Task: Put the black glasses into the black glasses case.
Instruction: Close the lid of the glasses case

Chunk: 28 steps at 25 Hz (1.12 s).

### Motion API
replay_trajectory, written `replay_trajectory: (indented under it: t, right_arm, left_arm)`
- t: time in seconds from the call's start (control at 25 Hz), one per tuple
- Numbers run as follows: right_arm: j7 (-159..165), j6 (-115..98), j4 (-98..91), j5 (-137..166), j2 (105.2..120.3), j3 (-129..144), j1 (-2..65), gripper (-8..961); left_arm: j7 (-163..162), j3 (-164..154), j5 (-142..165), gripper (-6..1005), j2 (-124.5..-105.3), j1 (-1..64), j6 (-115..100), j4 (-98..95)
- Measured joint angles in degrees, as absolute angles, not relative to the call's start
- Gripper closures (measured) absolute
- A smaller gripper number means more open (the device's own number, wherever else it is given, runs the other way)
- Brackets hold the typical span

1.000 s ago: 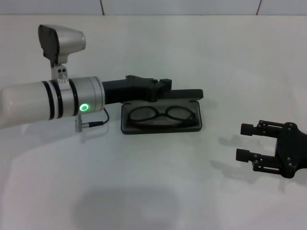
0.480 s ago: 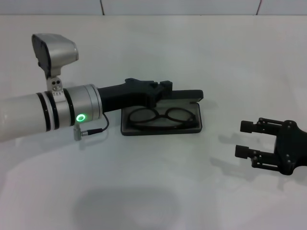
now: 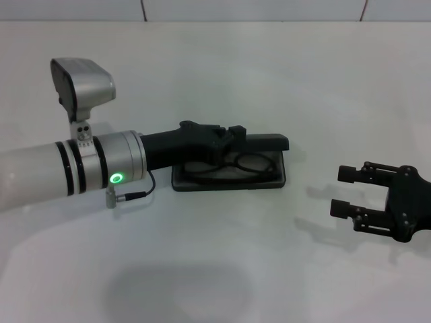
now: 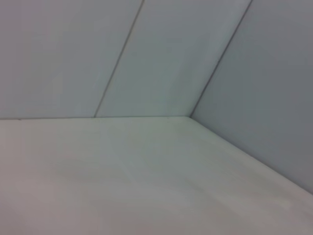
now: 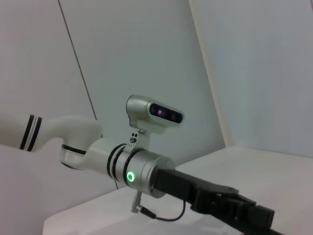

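Observation:
The black glasses case (image 3: 202,182) lies on the white table in the head view, near the centre. Its hinged lid (image 3: 266,142) is tilted low over the base. The black glasses (image 3: 250,163) lie inside on the grey lining, partly hidden by the lid and the gripper. My left gripper (image 3: 234,134) reaches in from the left and grips the lid near its middle. It also shows in the right wrist view (image 5: 244,210). My right gripper (image 3: 343,192) is open and empty above the table to the right of the case.
The white table (image 3: 222,269) spreads around the case, with a tiled wall behind it (image 3: 256,8). The left wrist view shows only bare table (image 4: 122,186) and wall. A thin cable (image 3: 138,192) hangs from my left wrist.
The case lid has come down lower over the glasses, and my left gripper has moved slightly down and right with it. The right arm has barely moved.

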State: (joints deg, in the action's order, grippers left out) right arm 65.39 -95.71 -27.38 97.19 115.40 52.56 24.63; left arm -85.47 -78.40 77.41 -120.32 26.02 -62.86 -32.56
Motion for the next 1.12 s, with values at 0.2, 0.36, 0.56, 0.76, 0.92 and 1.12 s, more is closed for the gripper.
replay_trajectory:
  t: [0.2, 0.36, 0.56, 0.76, 0.92, 1.12]
  right_arm:
    - [65.43, -95.5, -27.28, 97.18, 115.4, 52.56, 24.95, 291]
    - [65.48, -95.02, -26.86, 97.12, 115.4, 52.56, 25.17, 291]
    - [65.48, -94.74, -26.81, 96.66, 115.37, 52.56, 25.35, 291]
    - [65.48, -94.47, -26.8, 96.6, 115.31, 52.55, 25.5, 291]
    - [65.48, -94.25, -26.8, 96.52, 115.31, 52.55, 25.73, 290]
    - [65.48, -93.72, -26.8, 96.5, 115.31, 52.56, 25.99, 290]
  left_arm:
    - [-85.04, -79.24, 76.94, 950, -120.31, 25.61, -62.94, -32.57]
    - [-84.89, -79.34, 76.94, 949, -120.29, 25.43, -62.97, -32.57]
    - [-84.64, -79.37, 76.95, 948, -120.25, 25.3, -62.98, -32.52]
    - [-84.38, -79.36, 77.01, 947, -120.18, 25.1, -62.98, -32.43]
    - [-84.37, -79.86, 77.16, 946, -120.13, 25.05, -62.98, -32.42]
    - [-84.37, -80.18, 77.28, 945, -120.06, 25.02, -62.96, -32.42]
